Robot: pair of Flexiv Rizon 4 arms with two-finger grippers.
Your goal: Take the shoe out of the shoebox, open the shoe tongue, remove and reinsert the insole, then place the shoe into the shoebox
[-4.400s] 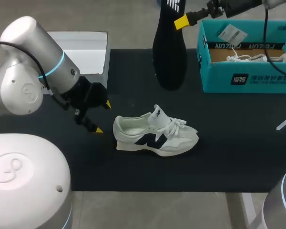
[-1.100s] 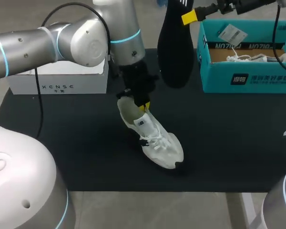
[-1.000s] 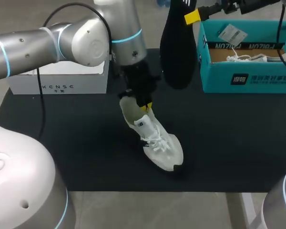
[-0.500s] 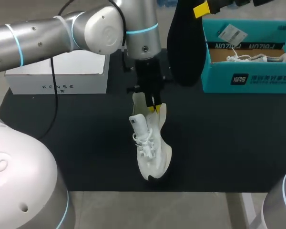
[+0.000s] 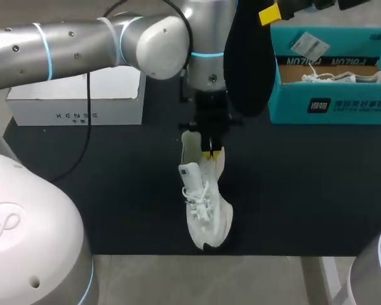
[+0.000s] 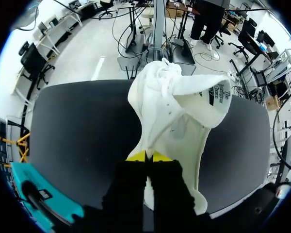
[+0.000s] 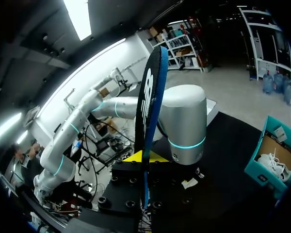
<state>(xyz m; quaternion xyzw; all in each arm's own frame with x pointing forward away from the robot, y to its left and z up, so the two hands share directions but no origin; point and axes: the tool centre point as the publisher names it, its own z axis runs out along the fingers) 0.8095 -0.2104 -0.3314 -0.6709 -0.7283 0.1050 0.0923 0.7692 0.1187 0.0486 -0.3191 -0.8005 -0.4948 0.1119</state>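
A white shoe (image 5: 203, 197) with a dark side logo lies on the black mat (image 5: 317, 190), toe toward the table's front edge. My left gripper (image 5: 209, 151) comes down from above and is shut on the heel collar. In the left wrist view the shoe (image 6: 174, 111) stretches ahead of the shut left gripper (image 6: 148, 156), tongue flopped to one side. My right gripper (image 5: 270, 13) is shut on a black insole (image 5: 247, 63), which hangs above the mat beside the teal shoebox (image 5: 330, 105). In the right wrist view the insole (image 7: 148, 107) stands edge-on between the fingers of the right gripper (image 7: 145, 156).
The shoebox stands at the back right and holds a second white shoe (image 5: 333, 77) and a tag. A white box (image 5: 76, 101) sits at the back left. My left arm (image 5: 114, 38) spans from the left to the middle. The shoebox (image 7: 276, 155) also shows in the right wrist view.
My left gripper has carried the shoe's heel to the right and turned the shoe, so its toe now points at the front edge. The insole has shifted slightly right.
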